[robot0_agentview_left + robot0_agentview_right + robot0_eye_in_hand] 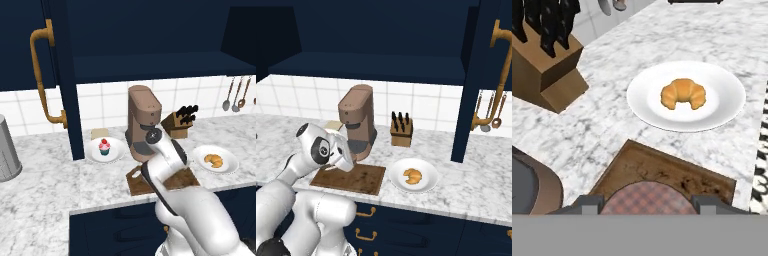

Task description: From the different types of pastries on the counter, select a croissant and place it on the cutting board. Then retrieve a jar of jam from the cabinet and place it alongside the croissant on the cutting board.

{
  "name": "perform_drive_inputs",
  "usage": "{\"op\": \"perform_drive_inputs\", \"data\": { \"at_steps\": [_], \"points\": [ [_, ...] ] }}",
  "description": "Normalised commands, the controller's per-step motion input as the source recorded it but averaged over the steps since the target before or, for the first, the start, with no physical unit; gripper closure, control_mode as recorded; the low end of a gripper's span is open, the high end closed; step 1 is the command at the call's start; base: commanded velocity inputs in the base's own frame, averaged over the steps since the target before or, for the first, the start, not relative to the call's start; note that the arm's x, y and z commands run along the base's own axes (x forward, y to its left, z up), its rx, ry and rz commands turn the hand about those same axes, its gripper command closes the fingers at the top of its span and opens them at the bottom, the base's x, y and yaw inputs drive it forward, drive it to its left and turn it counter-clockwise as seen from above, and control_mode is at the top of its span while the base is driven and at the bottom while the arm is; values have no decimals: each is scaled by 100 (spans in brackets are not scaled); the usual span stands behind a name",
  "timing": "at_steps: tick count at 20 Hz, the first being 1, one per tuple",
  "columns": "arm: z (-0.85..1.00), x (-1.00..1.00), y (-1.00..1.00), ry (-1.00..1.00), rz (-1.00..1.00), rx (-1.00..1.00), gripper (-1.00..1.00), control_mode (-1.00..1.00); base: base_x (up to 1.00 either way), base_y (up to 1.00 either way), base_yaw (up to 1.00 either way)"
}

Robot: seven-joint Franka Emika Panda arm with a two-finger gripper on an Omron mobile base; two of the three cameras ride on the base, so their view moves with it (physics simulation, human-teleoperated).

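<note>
Looking across the base views, you find the white arm folded low in front of the counter, its wrist bent down over the cutting board. In the left base view the forearm covers much of the board; in the right base view the hand sits at the board's left end, just in front of the coffee machine.

In the hand view the gripper shows its two dark finger tips at the bottom, with a round reddish-brown checked lid of the jam jar between them. You can take the fingers as clenched on that jar, held just above the board's surface; whether the jar touches the wood cannot be told.

The croissant lies in the middle of a white plate on the marble, just beyond the board and apart from it. A knife block stands beside that plate. The cupcake rests on its own white plate on the far side of the coffee machine. The cabinet door stands open, its brass handle facing outward.
</note>
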Motion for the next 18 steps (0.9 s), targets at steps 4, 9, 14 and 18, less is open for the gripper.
{"op": "perform_drive_inputs", "data": {
  "at_steps": [4,9,14,18],
  "points": [
    [-29,0,0,0,-13,0,100,-100,0,0,0],
    [-17,0,-5,1,-20,0,100,-100,0,0,0],
    [-16,0,-11,4,-24,0,100,-100,0,0,0],
    [-13,0,-7,7,-15,0,100,-100,0,0,0]
  ]
}}
